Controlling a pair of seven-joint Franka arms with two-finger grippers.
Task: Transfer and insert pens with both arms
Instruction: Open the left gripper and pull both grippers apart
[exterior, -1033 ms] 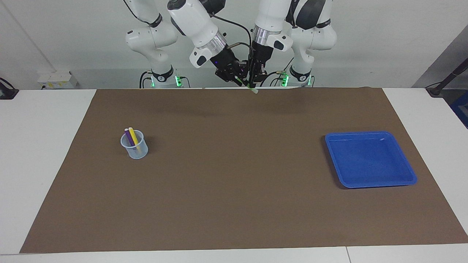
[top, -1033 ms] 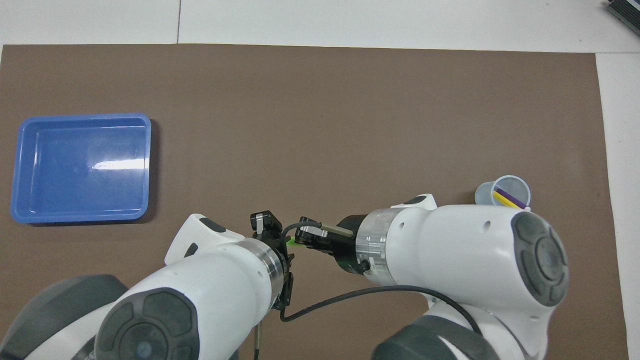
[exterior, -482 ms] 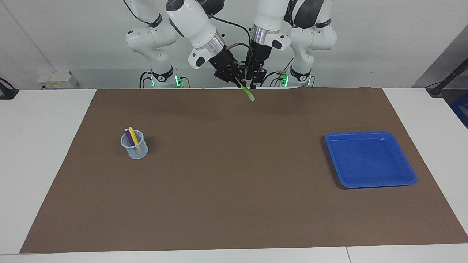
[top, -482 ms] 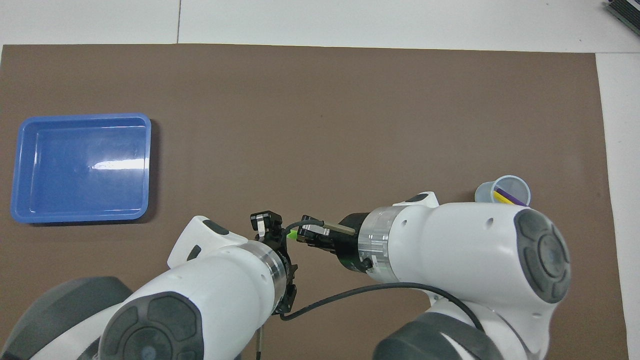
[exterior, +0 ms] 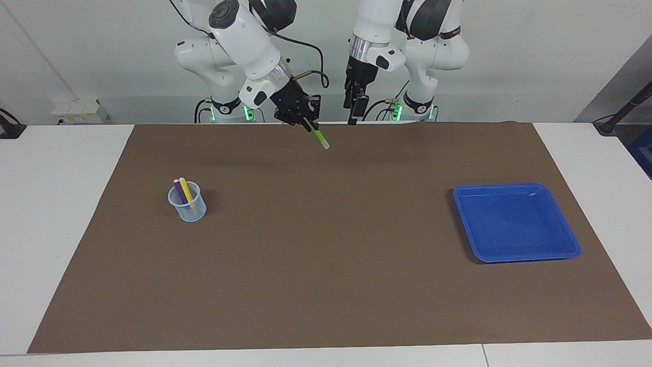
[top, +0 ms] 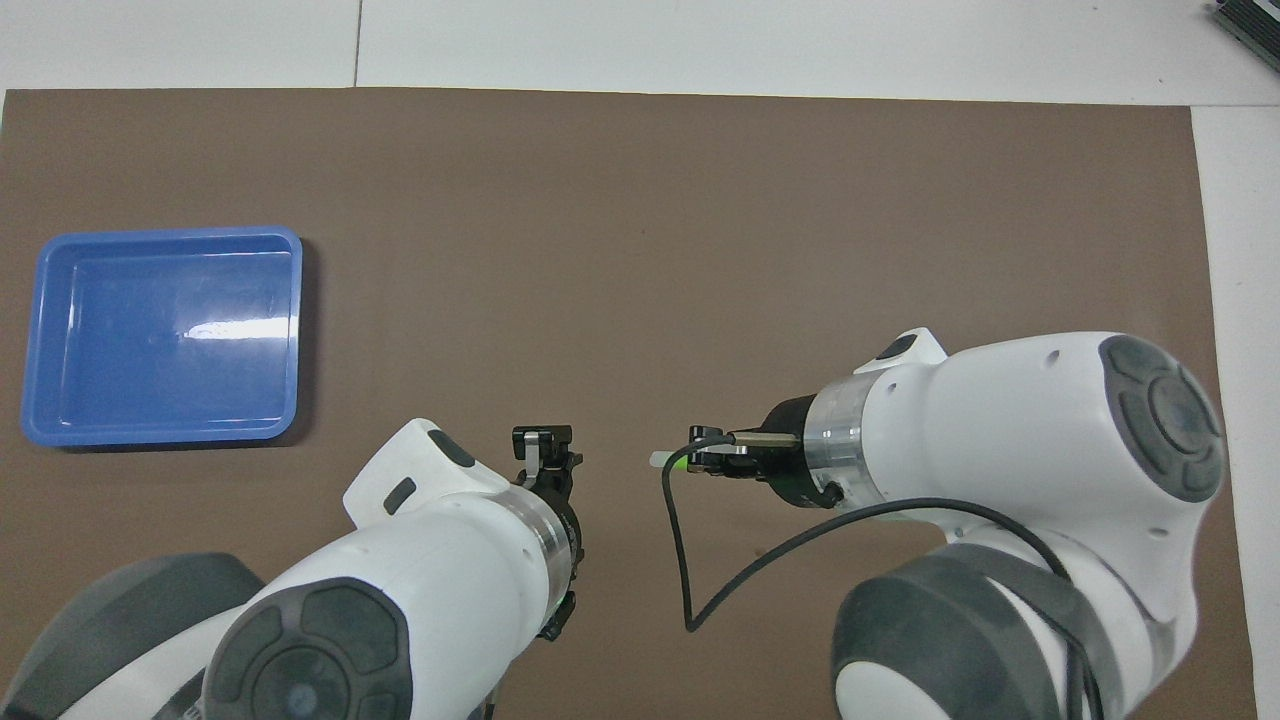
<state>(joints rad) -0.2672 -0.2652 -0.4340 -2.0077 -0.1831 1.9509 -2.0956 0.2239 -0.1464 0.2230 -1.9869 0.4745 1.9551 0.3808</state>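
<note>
R gripper [exterior: 305, 121] is seen in the facing view clamped on the green pen [exterior: 318, 136], which is held up in the air at a slant, pale cap end lowest, over the mat [exterior: 326, 285] edge nearest the robots. L gripper [exterior: 353, 113] is shown hanging empty beside it, apart from the pen, pointing down; its fingers are read as parted, nothing between them. The cup [exterior: 187, 205] is placed toward the R arm's end of the table, w/ the purple pen [exterior: 179, 190] and yellow pen [exterior: 185, 189] already stood in it, leaning together. The blue tray [exterior: 515, 223] is set toward the L arm's end, nothing seen in it.

In the overhead view, the R gripper [top: 700, 462] is seen w/ only the pen's pale tip and a bit of green [top: 668, 461] showing ahead of it. The L gripper [top: 543, 450] is shown just clear of that tip, a gap of bare mat between. The cup is hidden under the R arm here. The tray [top: 160, 432] is seen well apart from both.

Step judged: handover done, pen now w/ the R arm only; carry to cup is in hand. Next move is judged to call for the pen to be brought over the cup mouth, tipped nearer upright, cap end aimed beside the two pens inside, then lowered before release. L arm is expected to wait
</note>
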